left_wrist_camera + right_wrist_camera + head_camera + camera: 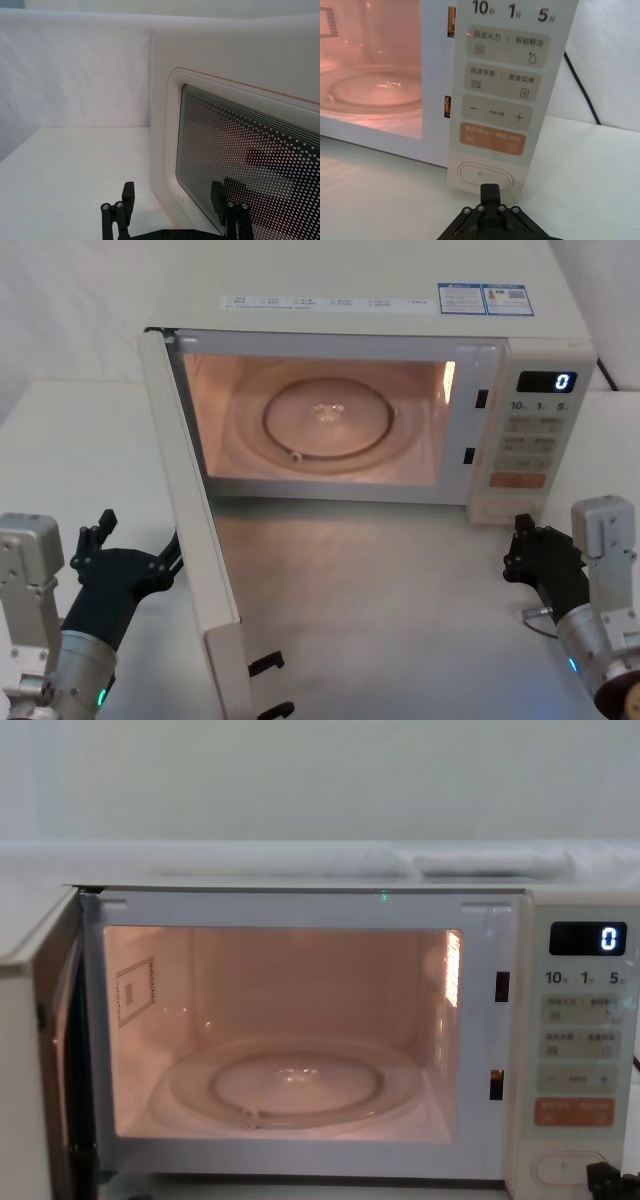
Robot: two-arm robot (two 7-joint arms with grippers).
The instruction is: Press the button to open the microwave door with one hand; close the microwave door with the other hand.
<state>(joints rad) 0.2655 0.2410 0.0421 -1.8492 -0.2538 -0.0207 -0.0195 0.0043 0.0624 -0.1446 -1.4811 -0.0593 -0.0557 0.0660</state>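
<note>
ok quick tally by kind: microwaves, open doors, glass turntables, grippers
microwave: 1
microwave door, swung open: 1
glass turntable: 1
grippers: 2, left gripper beside the door's outer face, right gripper before the button
total: 5

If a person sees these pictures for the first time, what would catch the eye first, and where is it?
First, the microwave door swung wide open toward the robot on its left, baring the lit pink cavity of the microwave with its glass turntable. Next, the left gripper, fingers open, sits just outside the door's window face. The right gripper, shut, points at the button low on the control strip.
</note>
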